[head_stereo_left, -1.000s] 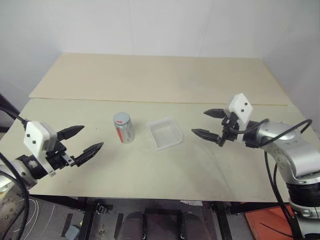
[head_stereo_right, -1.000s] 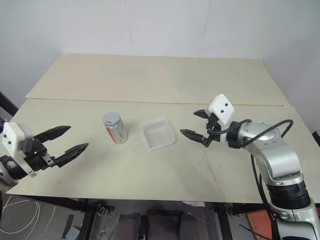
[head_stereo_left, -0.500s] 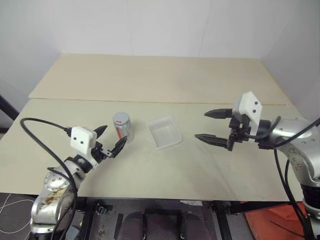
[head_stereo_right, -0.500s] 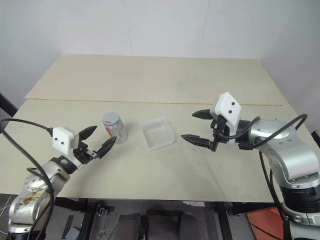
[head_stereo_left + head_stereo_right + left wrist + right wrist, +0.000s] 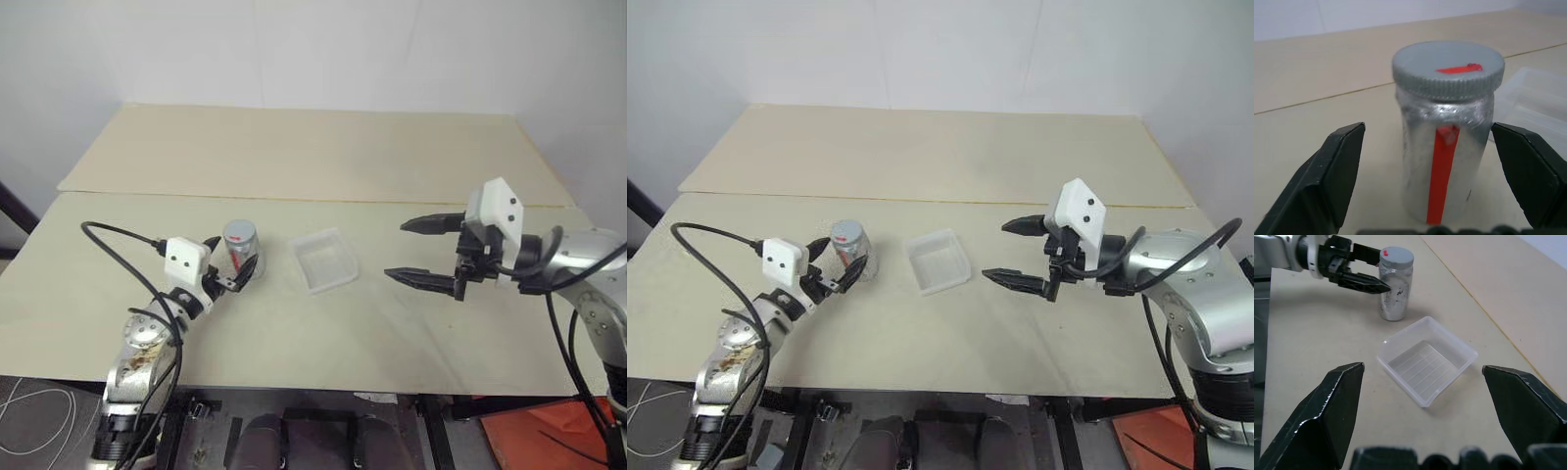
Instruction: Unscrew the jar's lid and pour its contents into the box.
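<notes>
Jar [image 5: 1444, 147] stands upright between the wide-open fingers of the left gripper [image 5: 227, 266], not yet touched; right gripper [image 5: 426, 253] also wide, well beyond the box [image 5: 323, 259].

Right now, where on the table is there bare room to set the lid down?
Bare patches: the near strip between the box and the right gripper, and the far board behind the jar. Crowded: around the jar, where the left gripper straddles it.
</notes>
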`<move>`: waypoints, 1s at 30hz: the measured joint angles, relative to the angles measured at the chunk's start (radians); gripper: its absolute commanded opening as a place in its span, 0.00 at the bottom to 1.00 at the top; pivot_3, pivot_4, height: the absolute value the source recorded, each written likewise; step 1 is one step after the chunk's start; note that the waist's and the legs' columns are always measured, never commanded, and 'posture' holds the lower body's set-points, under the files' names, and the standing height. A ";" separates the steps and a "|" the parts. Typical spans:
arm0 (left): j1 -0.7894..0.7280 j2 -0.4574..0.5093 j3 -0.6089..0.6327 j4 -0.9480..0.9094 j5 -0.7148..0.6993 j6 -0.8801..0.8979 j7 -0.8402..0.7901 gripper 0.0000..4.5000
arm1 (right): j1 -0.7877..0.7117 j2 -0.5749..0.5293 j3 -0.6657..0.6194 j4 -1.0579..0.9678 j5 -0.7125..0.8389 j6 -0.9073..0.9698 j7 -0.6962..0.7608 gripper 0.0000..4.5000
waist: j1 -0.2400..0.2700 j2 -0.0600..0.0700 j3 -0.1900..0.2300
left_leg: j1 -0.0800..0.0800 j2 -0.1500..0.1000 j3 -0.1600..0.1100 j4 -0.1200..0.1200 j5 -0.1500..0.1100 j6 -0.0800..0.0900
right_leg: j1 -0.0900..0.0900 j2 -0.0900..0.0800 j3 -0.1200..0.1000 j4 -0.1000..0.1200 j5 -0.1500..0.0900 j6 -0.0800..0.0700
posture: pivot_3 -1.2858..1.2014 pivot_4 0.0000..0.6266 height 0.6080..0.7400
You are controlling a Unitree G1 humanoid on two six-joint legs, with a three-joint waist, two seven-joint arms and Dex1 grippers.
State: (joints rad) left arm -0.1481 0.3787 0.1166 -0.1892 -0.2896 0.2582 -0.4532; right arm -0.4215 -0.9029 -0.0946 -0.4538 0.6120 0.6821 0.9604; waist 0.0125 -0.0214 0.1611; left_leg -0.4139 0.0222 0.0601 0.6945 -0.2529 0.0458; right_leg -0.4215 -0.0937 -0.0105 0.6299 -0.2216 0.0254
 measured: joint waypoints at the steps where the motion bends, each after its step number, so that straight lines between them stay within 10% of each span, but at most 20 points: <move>1: -0.015 -0.006 -0.005 0.018 0.006 -0.006 0.001 1.00 | 0.004 -0.001 -0.001 -0.004 0.000 0.001 -0.001 1.00 | 0.000 0.000 0.000 | 0.000 0.000 0.000 0.000 0.000 0.000 | 0.000 0.000 0.000 0.000 0.000 0.000 | 0.52 0.24 1.00; 5: -0.064 -0.022 -0.022 0.079 0.032 -0.046 0.006 1.00 | 0.010 -0.001 -0.003 -0.016 0.001 0.002 -0.003 1.00 | 0.000 0.000 0.000 | 0.000 0.000 0.000 0.000 0.000 0.000 | 0.000 0.000 0.000 0.000 0.000 0.000 | 0.52 0.24 1.00; 13: -0.093 -0.033 -0.041 0.148 0.076 -0.080 0.018 0.43 | 0.015 -0.001 -0.019 -0.019 0.002 0.005 -0.011 1.00 | 0.000 0.000 0.000 | 0.000 0.000 0.000 0.000 0.000 0.000 | 0.000 0.000 0.000 0.000 0.000 0.001 | 0.52 0.24 1.00; 21: -0.099 -0.012 -0.048 0.142 0.076 -0.066 -0.008 0.43 | 0.002 0.014 -0.032 -0.028 0.002 0.006 -0.037 1.00 | -0.001 0.000 0.000 | 0.000 0.000 0.000 0.000 0.000 0.000 | 0.000 0.000 0.000 0.001 0.001 0.001 | 0.52 0.24 1.00; 30: -0.285 0.323 -0.007 0.017 -0.234 0.194 -0.446 0.43 | -0.227 0.178 0.027 0.059 0.084 0.068 -0.066 1.00 | -0.009 0.000 0.000 | 0.000 0.001 0.000 0.001 0.000 0.000 | -0.001 0.002 0.000 0.001 0.001 0.000 | 0.52 0.24 1.00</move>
State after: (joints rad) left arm -0.4327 0.7019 0.1092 -0.1722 -0.5235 0.4519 -0.8997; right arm -0.6489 -0.7252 -0.0680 -0.3951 0.6957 0.7500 0.8947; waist 0.0033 -0.0218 0.1615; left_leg -0.4143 0.0232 0.0604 0.6951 -0.2527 0.0455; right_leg -0.4224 -0.0919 -0.0105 0.6305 -0.2208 0.0258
